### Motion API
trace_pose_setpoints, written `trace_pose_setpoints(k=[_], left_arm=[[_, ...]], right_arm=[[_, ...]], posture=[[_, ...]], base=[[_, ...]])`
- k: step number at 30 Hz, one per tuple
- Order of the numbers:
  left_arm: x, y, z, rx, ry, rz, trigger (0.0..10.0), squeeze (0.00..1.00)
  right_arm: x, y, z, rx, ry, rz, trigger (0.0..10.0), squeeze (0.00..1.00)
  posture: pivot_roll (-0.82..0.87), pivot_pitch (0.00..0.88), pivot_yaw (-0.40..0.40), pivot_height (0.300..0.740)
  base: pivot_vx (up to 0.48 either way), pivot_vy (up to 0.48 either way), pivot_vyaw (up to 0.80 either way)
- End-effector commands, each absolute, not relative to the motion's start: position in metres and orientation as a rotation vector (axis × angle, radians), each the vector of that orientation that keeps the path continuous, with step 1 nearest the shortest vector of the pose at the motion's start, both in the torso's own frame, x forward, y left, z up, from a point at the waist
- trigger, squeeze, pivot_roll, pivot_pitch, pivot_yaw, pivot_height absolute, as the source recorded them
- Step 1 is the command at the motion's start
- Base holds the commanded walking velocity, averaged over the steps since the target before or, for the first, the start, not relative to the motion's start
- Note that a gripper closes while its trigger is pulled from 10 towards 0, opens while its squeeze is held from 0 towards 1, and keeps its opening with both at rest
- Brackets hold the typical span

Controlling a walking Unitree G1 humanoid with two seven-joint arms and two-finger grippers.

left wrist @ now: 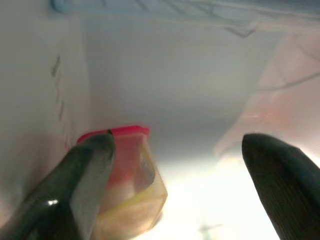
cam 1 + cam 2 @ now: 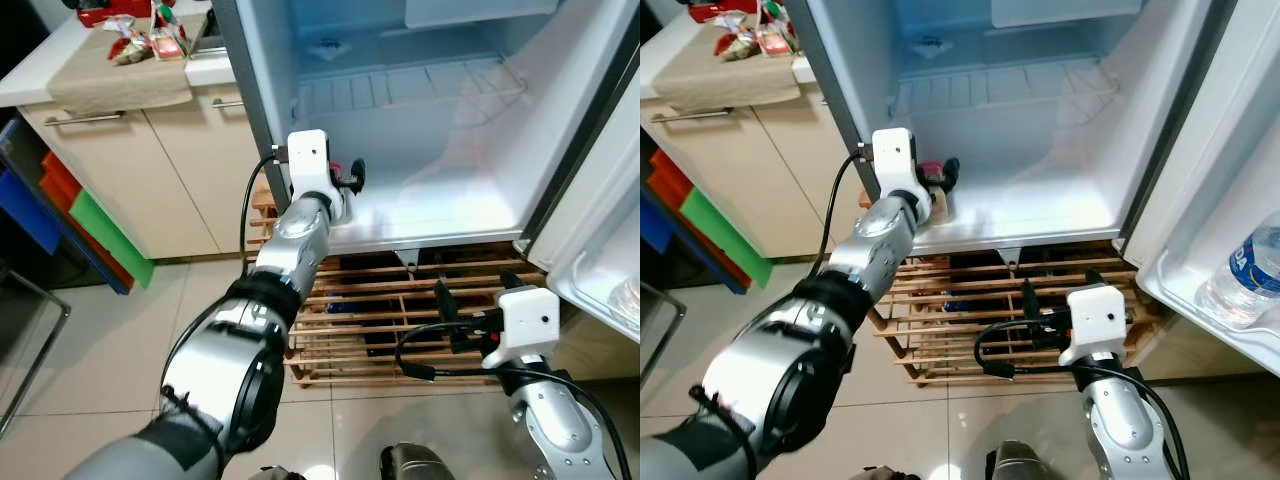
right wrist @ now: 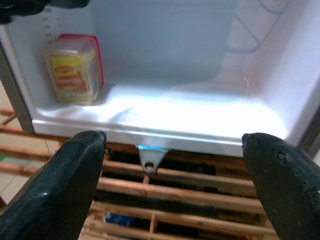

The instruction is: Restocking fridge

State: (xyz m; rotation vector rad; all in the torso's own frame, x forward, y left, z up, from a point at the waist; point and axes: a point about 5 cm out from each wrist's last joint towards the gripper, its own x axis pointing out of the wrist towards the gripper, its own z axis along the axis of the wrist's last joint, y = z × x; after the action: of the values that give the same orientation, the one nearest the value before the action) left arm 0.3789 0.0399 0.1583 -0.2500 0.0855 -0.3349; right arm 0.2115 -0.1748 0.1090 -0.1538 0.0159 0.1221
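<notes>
Your left hand [image 1: 175, 165], fingers apart, sits beside the clear red-lidded tub [image 3: 75, 67] on the fridge [image 2: 450, 210] floor, against its left wall. Your right hand [image 3: 172, 175] hangs spread before the slatted wooden rack [image 2: 400, 300].

One red-lidded tub [image 3: 75, 67], one water bottle [image 2: 1245, 275], one open fridge [image 2: 440, 215], one wooden rack [image 2: 370, 320], two grippers.

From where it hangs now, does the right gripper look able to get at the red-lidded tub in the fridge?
Probably yes. The right gripper is open below the fridge floor, and the tub stands unobstructed at the far left wall. The left gripper hovers open just beside it, so the two arms might crowd each other.
</notes>
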Motion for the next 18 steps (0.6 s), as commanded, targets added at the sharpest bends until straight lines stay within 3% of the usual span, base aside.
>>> trace_pose_setpoints(k=[1,5,9,11,16,18], left_arm=[[0.375,0.042,0.156,-0.271,0.086,-0.362,10.0,0.0],[0.343,0.076,0.158,-0.191,-0.048,-0.534,10.0,0.0],[0.321,0.099,0.144,-0.147,-0.042,-0.572,10.0,0.0],[0.294,0.121,0.124,-0.109,0.012,-0.586,10.0,0.0],[0.281,0.136,0.122,-0.104,0.011,-0.535,10.0,0.0],[0.284,0.148,0.127,-0.152,-0.008,-0.414,10.0,0.0]], right_arm=[[0.213,-0.172,0.109,-0.144,0.005,0.13,10.0,0.05],[0.215,-0.173,0.107,-0.136,-0.005,0.118,10.0,0.04],[0.213,-0.175,0.102,-0.127,0.012,0.114,10.0,0.05],[0.216,-0.177,0.097,-0.123,0.025,0.119,10.0,0.04],[0.226,-0.176,0.101,-0.125,0.004,0.134,10.0,0.05],[0.232,-0.178,0.102,-0.116,-0.006,0.125,10.0,0.05]], posture=[[-0.19,0.0,0.131,0.74],[-0.16,0.0,0.125,0.74],[-0.12,0.0,0.111,0.74],[-0.1,0.0,0.094,0.74],[-0.08,0.0,0.074,0.74],[-0.07,0.0,0.068,0.74]], base=[[0.0,0.0,0.0],[0.0,0.0,0.0],[0.0,0.0,0.0],[0.0,0.0,0.0],[0.0,0.0,0.0],[0.0,0.0,0.0]])
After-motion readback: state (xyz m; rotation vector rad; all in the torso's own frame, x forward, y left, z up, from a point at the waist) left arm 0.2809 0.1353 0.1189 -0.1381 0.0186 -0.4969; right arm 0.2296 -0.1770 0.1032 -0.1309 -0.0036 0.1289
